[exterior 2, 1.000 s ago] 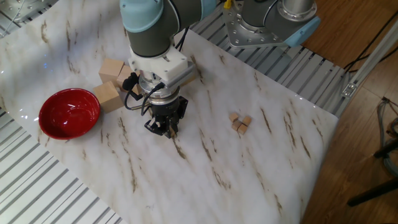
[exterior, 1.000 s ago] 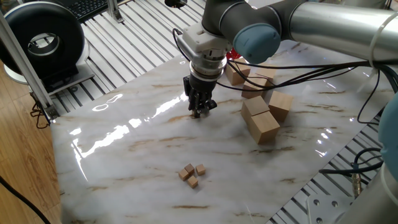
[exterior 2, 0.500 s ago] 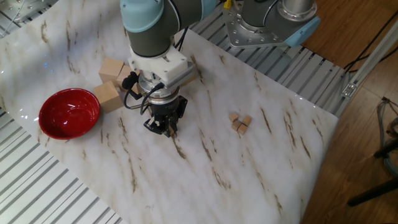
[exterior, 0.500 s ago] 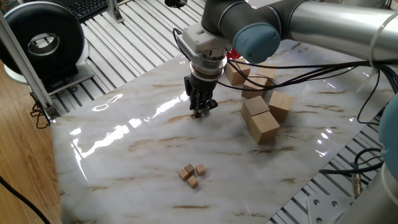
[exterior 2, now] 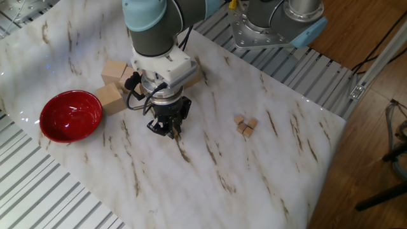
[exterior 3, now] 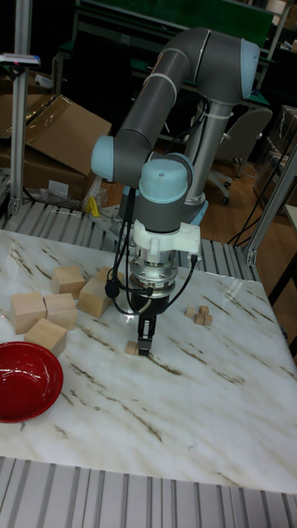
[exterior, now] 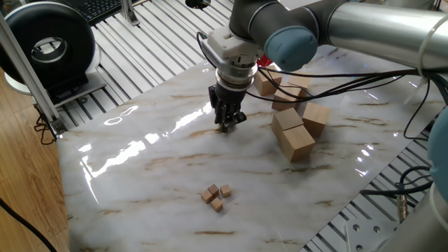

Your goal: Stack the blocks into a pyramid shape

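I've nudged my tool (exterior: 227, 126) slightly right since a second ago; it's low over the counter (exterior: 140, 161). In the tall view a tiny cube (exterior 3: 131, 348) sits at the fingertips, but I can't tell whether they pinch it. Four cubes (exterior: 216, 195) cluster at lower centre, close together. I reckon I'm picking up the fifth; next comes carrying it over.

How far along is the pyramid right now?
Early stage. Four tiny cubes sit grouped flat on the marble table, nothing stacked on them. The gripper is down at the table away from that group, by the fifth tiny cube; whether it grips it is unclear. Left: carry that cube over and build the upper tier.
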Robot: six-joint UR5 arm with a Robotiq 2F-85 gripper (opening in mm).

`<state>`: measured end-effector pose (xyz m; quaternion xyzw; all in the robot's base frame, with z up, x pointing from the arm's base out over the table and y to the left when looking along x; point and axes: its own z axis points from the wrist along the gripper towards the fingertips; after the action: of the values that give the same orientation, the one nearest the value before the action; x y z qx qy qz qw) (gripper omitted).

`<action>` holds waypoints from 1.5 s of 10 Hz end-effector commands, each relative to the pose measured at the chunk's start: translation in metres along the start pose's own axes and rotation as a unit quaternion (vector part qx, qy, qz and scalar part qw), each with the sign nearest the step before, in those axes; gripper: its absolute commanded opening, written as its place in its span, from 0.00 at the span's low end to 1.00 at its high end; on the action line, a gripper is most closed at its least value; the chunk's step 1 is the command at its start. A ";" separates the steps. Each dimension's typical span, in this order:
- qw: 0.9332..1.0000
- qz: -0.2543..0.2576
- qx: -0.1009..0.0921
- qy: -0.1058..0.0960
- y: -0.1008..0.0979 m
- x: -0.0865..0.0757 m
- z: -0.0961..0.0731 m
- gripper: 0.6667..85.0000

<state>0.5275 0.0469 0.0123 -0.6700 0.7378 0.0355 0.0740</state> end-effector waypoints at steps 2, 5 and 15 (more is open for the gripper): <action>1.000 0.002 0.002 -0.008 0.001 0.002 0.000 0.27; 1.000 0.003 0.001 -0.011 0.001 0.000 0.002 0.27; 0.999 -0.015 0.009 -0.030 -0.004 0.000 -0.009 0.61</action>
<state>0.5283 0.0444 0.0168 -0.6806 0.7247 0.0464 0.0967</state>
